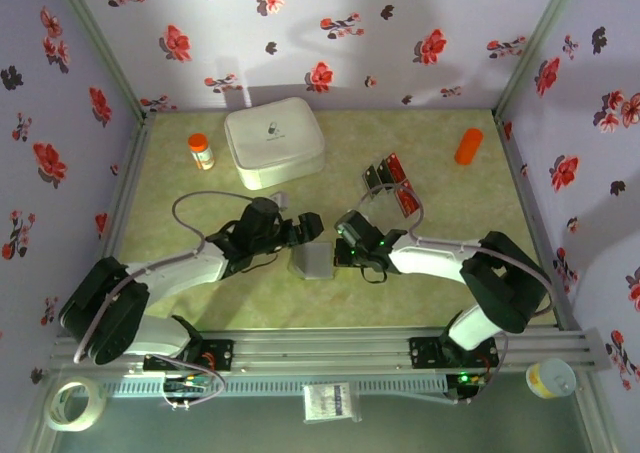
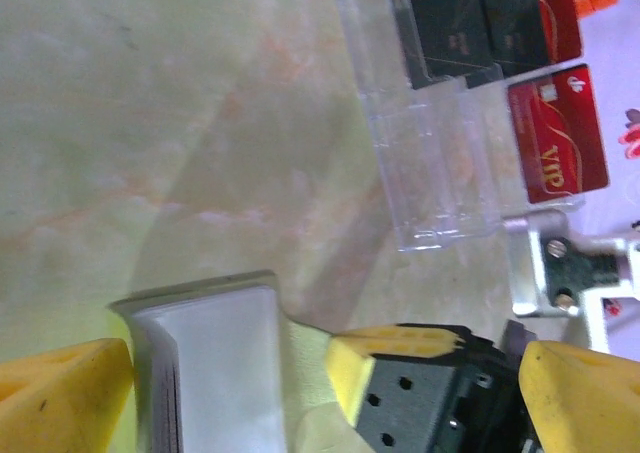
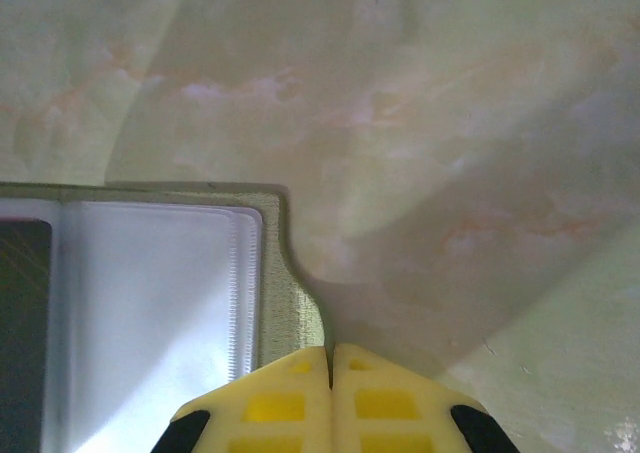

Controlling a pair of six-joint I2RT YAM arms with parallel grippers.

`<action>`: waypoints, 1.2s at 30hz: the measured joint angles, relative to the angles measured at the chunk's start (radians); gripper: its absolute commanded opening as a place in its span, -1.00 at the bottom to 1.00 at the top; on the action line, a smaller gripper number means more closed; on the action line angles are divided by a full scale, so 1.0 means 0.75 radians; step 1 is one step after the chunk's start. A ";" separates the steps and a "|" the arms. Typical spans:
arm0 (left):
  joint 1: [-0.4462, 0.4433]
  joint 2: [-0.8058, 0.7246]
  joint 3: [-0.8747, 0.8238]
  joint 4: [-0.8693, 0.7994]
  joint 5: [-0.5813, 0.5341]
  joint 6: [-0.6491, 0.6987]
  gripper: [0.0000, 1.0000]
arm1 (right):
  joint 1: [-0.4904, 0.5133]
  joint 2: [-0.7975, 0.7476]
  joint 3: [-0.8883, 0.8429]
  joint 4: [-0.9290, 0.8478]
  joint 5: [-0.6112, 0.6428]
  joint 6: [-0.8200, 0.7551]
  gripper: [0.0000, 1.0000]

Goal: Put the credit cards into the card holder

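Observation:
The card holder (image 1: 312, 261) lies open mid-table, with an olive rim (image 3: 290, 303) and a pale clear inner pocket (image 2: 210, 363). A dark card (image 3: 20, 323) sits in its left pocket. My right gripper (image 3: 331, 358) is shut, pinching the holder's olive edge flap; it also shows in the left wrist view (image 2: 400, 358). My left gripper (image 2: 320, 393) is open, its yellow fingers (image 2: 60, 393) straddling the holder and the right gripper's tip. Black credit cards (image 2: 470, 23) and two red ones (image 2: 557, 133) lie on a clear pocket sheet (image 2: 430, 163) beyond, at the table's right middle (image 1: 395, 183).
A big white rounded box (image 1: 273, 141) stands at the back, an orange-capped bottle (image 1: 200, 151) to its left. An orange cylinder (image 1: 468, 145) stands at the back right. Floral walls close in three sides. A tape roll (image 1: 78, 403) lies off the front left.

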 measured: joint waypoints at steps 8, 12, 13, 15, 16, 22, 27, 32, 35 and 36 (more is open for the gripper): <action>-0.076 0.082 0.069 0.071 0.010 -0.021 1.00 | -0.045 -0.001 -0.030 0.075 -0.054 0.001 -0.72; -0.093 0.137 0.073 0.106 0.010 -0.039 0.99 | -0.057 -0.081 -0.063 0.039 -0.043 0.009 -0.47; -0.096 0.151 0.074 0.110 0.010 -0.041 1.00 | -0.062 -0.124 -0.074 0.015 -0.037 0.008 -0.43; -0.103 0.172 0.074 0.114 0.009 -0.046 0.99 | -0.077 -0.227 -0.095 -0.041 -0.015 0.006 -0.40; -0.109 0.184 0.074 0.117 0.009 -0.049 1.00 | -0.087 -0.278 -0.105 -0.064 -0.006 0.006 -0.38; -0.142 0.218 0.074 0.116 -0.017 -0.053 0.99 | -0.155 -0.514 -0.180 -0.201 0.042 0.020 -0.34; -0.211 0.228 0.084 0.054 -0.104 -0.004 0.99 | -0.198 -0.620 -0.220 -0.280 0.054 0.030 -0.33; -0.307 0.274 0.157 -0.107 -0.233 0.094 1.00 | -0.219 -0.645 -0.227 -0.309 0.053 0.030 -0.32; -0.360 0.307 0.200 -0.200 -0.311 0.141 1.00 | -0.220 -0.645 -0.229 -0.309 0.053 0.030 -0.31; -0.373 0.314 0.210 -0.226 -0.332 0.151 1.00 | -0.221 -0.645 -0.229 -0.309 0.053 0.030 -0.31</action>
